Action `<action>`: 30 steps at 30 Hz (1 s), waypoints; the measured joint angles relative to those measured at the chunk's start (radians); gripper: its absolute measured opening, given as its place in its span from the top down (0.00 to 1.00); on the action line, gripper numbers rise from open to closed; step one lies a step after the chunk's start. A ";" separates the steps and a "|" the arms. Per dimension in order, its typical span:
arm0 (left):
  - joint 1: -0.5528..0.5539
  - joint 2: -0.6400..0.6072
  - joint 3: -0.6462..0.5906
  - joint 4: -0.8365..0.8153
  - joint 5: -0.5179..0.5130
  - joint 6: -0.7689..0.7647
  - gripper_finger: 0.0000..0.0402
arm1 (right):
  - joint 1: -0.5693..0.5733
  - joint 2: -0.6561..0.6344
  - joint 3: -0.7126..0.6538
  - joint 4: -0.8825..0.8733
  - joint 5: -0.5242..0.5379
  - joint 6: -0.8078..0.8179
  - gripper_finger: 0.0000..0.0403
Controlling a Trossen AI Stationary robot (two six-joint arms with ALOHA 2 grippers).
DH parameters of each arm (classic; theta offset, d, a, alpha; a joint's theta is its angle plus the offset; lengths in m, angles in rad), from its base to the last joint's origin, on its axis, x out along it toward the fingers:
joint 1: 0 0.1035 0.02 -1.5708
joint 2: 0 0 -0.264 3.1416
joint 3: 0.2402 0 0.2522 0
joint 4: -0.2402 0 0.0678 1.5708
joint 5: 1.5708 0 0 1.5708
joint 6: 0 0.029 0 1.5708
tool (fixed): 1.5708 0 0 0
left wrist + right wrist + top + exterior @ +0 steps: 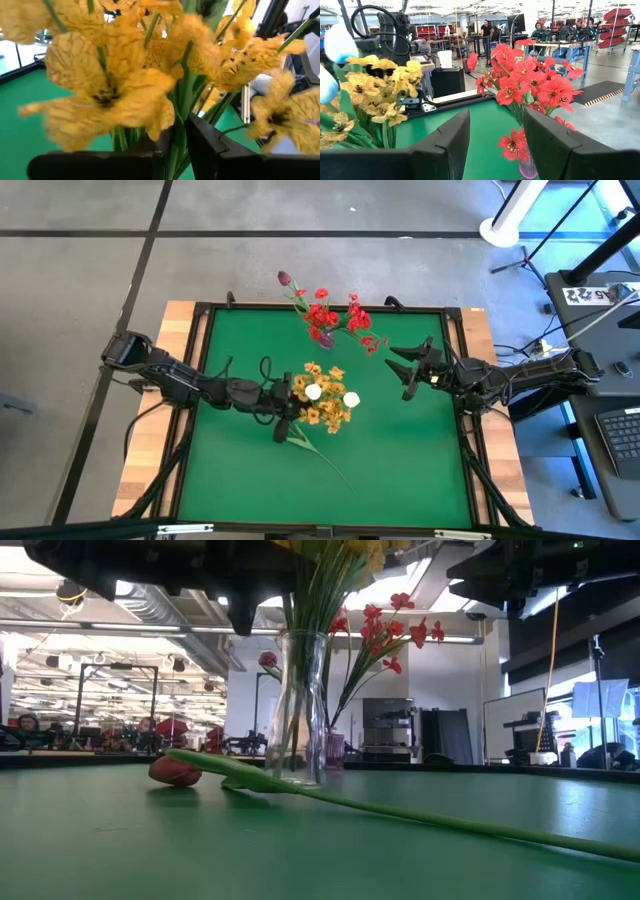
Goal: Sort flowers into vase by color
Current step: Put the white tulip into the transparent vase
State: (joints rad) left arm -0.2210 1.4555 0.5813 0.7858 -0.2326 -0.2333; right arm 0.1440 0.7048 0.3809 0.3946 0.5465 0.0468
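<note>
your left gripper [283, 408] sits at the yellow flowers [322, 395] near mid-table, its fingers [200, 145] close on either side of the green stems; you cannot tell whether they grip or stand just off them. those yellow blossoms, with two white buds [331, 395], stand in a clear glass vase [299, 710]. one maroon-budded flower [176, 771] lies flat on the green mat [400, 460] just in front of that vase, its stem [325, 455] running toward the near right. your right gripper [408, 370] hovers to the right, fingers apart and empty. the red flowers [340, 318] stand in a small vase [527, 167] at the far side, one dark bud [284, 278] leaning left.
</note>
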 joint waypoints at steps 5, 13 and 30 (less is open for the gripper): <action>-0.023 -0.001 0.038 -0.103 -0.016 -0.002 0.88 | 0.000 0.000 0.000 0.000 0.000 0.000 0.55; -0.067 -0.038 0.077 -0.255 -0.098 -0.023 0.88 | 0.000 0.000 0.000 0.000 0.000 0.001 0.55; -0.155 -0.241 0.078 -0.558 -0.226 -0.105 0.79 | 0.000 0.000 0.000 0.013 0.000 0.001 0.55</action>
State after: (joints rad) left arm -0.3755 1.2148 0.6598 0.2282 -0.4584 -0.3386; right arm 0.1437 0.7047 0.3809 0.4076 0.5460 0.0482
